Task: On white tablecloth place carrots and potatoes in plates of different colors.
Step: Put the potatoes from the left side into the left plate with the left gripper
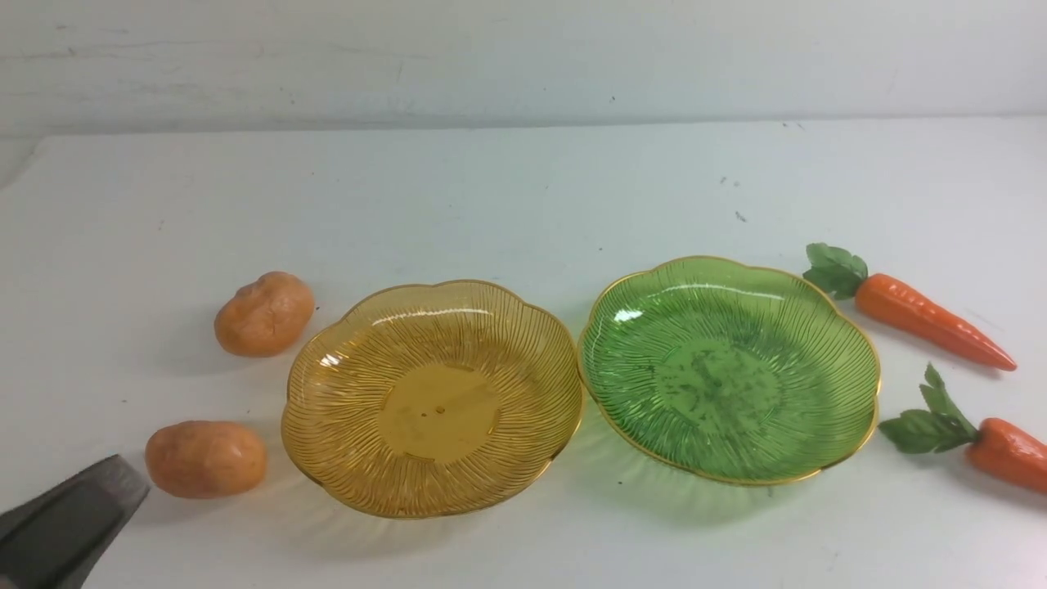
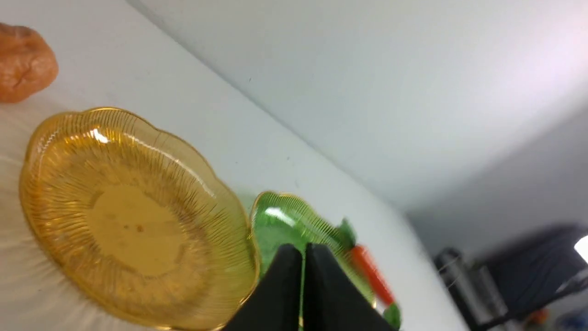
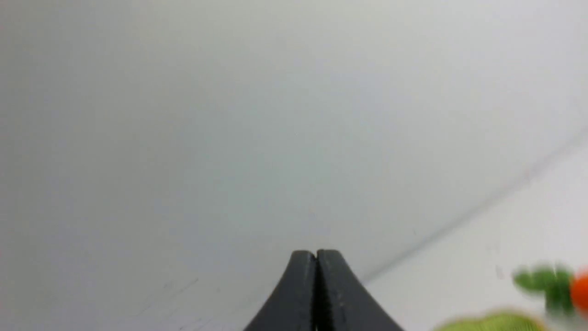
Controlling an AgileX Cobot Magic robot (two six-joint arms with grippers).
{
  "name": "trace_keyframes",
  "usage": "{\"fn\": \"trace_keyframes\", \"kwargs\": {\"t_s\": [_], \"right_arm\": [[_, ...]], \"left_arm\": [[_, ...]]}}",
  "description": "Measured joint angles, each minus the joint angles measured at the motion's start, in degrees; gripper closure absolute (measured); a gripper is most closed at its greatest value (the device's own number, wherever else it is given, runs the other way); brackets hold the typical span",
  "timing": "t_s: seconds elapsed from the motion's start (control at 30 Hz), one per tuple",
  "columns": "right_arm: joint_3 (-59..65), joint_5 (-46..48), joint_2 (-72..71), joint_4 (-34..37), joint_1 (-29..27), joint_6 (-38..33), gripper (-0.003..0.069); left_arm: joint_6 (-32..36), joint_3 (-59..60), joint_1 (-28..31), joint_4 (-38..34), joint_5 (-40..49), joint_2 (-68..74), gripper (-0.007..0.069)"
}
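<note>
On the white tablecloth [image 1: 523, 188] an amber-yellow plate [image 1: 432, 398] and a green plate [image 1: 728, 368] stand side by side, both empty. Two potatoes lie left of the amber plate, one farther [image 1: 264, 313] and one nearer [image 1: 206, 459]. Two carrots lie right of the green plate, one farther [image 1: 916, 307] and one nearer [image 1: 973, 438] at the frame's edge. My left gripper [image 1: 123, 478] is shut and empty, raised at the front left, seen beside the nearer potato. In its wrist view [image 2: 303, 250] it points over both plates. My right gripper [image 3: 316, 253] is shut and empty; it does not show in the front view.
A pale wall [image 1: 523, 57] rises behind the table's far edge. In the left wrist view, dark blurred objects [image 2: 514, 276] stand beyond the table's right end.
</note>
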Motion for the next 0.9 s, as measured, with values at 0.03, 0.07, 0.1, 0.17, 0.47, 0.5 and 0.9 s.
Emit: {"fn": "trace_keyframes", "kwargs": {"t_s": [0.03,0.07,0.1,0.17,0.47,0.5,0.9], "right_arm": [[-1.4,1.7,1.8,-0.8,0.0,-0.4,0.0674],[-2.6,5.4,3.7,-2.2,0.0,-0.8,0.0674],[-4.2,9.2,6.3,-3.6,0.0,-0.8,0.0674],[-6.2,16.5,11.4,-6.2,0.0,-0.8,0.0674],[-8.0,31.3,27.5,-11.2,0.0,-3.6,0.0673],[-8.0,31.4,27.7,-11.2,0.0,-3.7,0.0673],[-8.0,31.8,30.1,-11.4,1.5,-7.9,0.0673]], "left_arm": [[0.3,-2.0,0.0,3.0,2.3,2.5,0.0628],[0.4,-5.3,0.0,6.3,5.7,7.0,0.0628],[0.4,-8.6,0.0,11.7,11.3,11.5,0.0628],[0.4,-13.5,0.0,19.2,18.8,18.7,0.0628],[0.1,-27.9,0.0,43.6,34.1,43.2,0.0614],[0.0,-28.2,0.0,43.9,34.2,44.0,0.061],[-15.2,-29.3,0.0,45.7,15.2,61.5,0.0098]]}}
